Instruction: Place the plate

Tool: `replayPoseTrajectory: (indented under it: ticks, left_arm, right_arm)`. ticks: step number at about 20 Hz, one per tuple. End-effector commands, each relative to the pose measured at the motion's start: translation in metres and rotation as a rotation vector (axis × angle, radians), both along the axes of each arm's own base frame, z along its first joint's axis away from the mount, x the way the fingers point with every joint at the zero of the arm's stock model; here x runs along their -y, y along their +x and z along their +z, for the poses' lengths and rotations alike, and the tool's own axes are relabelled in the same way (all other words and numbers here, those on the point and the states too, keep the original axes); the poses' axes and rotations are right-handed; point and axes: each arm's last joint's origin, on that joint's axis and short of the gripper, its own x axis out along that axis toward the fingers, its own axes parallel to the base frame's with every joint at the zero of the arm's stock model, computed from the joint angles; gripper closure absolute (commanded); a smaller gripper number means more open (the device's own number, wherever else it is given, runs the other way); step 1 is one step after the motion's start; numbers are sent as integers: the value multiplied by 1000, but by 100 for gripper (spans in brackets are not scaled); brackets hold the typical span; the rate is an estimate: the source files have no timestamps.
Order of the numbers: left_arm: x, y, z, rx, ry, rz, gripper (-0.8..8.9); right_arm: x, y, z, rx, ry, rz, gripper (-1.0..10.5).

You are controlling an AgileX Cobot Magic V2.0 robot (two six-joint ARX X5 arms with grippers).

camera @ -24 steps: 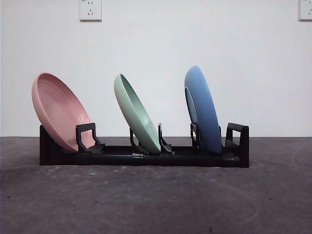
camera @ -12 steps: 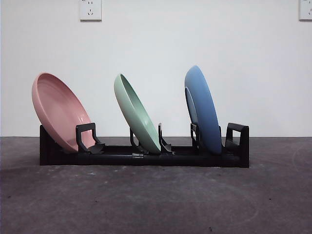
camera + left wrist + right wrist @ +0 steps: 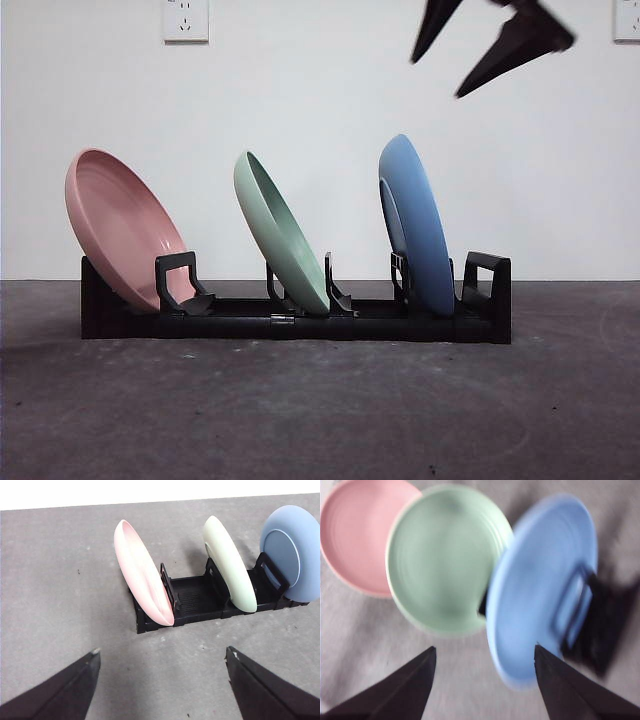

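A black rack (image 3: 300,325) stands on the table and holds three tilted plates: a pink plate (image 3: 120,225) at the left, a green plate (image 3: 280,235) in the middle and a blue plate (image 3: 415,225) at the right. My right gripper (image 3: 438,78) is open and empty, high above the blue plate. Its blurred wrist view shows the gripper (image 3: 485,649) over the pink plate (image 3: 355,535), green plate (image 3: 445,555) and blue plate (image 3: 540,585). My left gripper (image 3: 162,651) is open and empty, well back from the rack (image 3: 195,597).
The rack stands on a dark grey table (image 3: 320,410) in front of a white wall. Two wall sockets (image 3: 185,20) sit high on the wall. The left wrist view shows bare table (image 3: 60,580) around the rack's pink plate (image 3: 142,572) end.
My right gripper has come into the front view at the top right, above the blue plate. The plates and the rack have not moved.
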Motion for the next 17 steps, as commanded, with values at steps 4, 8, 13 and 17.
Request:
replayPoseTrajectory:
  ticks: [4, 8, 13, 17]
  left_arm:
    - [0, -1, 6, 18, -9, -1, 411]
    - [0, -1, 6, 18, -9, -1, 411]
    - [0, -1, 6, 18, -8, -1, 411]
    - [0, -1, 6, 18, -8, -1, 411]
  right_arm:
    - [-25, 36, -18, 24, -22, 29, 638]
    - [-31, 51, -37, -6, -38, 26, 680]
    - [-33, 53, -40, -20, -3, 57, 846]
    - [-34, 52, -40, -35, 28, 82, 938]
